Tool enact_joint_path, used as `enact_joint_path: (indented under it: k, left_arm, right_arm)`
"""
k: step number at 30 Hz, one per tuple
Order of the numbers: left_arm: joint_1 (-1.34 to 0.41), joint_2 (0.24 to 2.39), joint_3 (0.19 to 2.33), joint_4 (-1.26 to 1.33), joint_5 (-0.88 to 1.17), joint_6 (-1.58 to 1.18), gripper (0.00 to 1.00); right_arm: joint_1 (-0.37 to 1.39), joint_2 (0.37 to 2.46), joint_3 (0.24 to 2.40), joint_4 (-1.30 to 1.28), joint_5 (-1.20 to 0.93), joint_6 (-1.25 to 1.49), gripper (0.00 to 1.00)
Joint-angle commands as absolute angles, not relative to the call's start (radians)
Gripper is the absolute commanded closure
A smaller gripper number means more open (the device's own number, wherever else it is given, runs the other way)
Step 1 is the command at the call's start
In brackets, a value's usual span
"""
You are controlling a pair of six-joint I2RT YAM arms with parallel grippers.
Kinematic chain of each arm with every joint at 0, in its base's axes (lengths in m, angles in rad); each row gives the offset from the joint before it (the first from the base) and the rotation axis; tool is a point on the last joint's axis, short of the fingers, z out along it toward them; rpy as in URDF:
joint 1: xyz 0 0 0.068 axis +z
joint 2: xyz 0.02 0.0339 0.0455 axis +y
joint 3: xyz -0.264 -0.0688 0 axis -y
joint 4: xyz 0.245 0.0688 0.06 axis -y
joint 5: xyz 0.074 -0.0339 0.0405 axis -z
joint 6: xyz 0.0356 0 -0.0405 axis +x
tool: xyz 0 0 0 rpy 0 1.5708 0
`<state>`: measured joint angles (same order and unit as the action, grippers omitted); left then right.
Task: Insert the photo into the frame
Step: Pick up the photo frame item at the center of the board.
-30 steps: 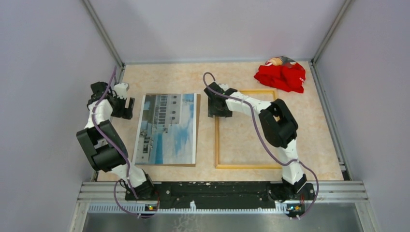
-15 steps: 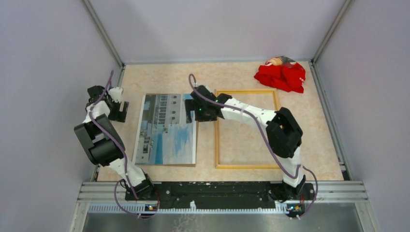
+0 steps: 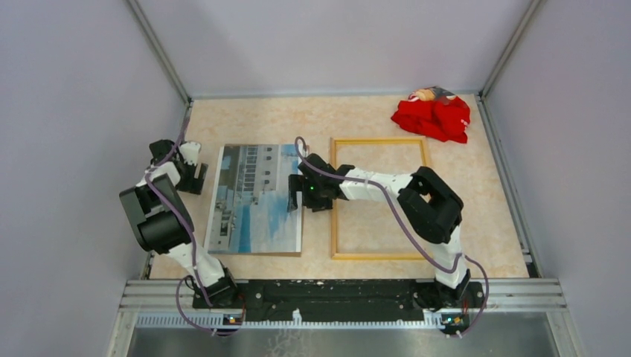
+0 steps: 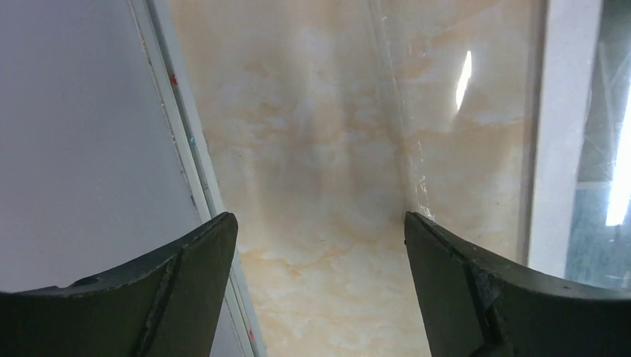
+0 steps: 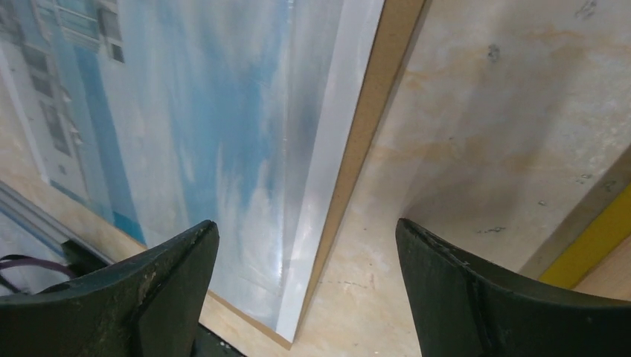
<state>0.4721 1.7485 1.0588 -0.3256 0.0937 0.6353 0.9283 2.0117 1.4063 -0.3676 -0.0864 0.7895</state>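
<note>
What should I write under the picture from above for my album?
Right claw, open, poised over the edge of the photo; the frame lies empty beside it.

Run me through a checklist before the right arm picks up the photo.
1. Right gripper open: ok, jaws wide, nothing held.
2. Right gripper lined up on the photo: ok, one finger is over its right edge and the other over the table.
3. Photo free of the board beneath it: cannot tell, since it lies flat on the board.
4. Frame lying flat beside the photo: ok.
5. Left gripper off the photo: ok, open over bare table to its left.
6. Cloth away from the frame: ok, apart in the far corner.
</note>
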Motion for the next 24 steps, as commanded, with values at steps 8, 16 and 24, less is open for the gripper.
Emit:
enact_joint_path:
  k: [8,16,24]
  left_arm:
    - [0.368,1.697,0.918,-0.383,0.155,0.605,0.11]
    - [0.367,1.642,0.879,-0.416,0.199,0.61,0.11]
    - [0.358,1.652,0.87,-0.41,0.209,0.609,0.12]
  right_arm:
    - [0.938,1.946,1.215,-0.19,-0.237,0.929,0.13]
    - [0.938,1.923,1.202,-0.185,-0.233,0.944,0.15]
    - [0.937,1.887,1.241,-0.183,-0.259,0.934,0.18]
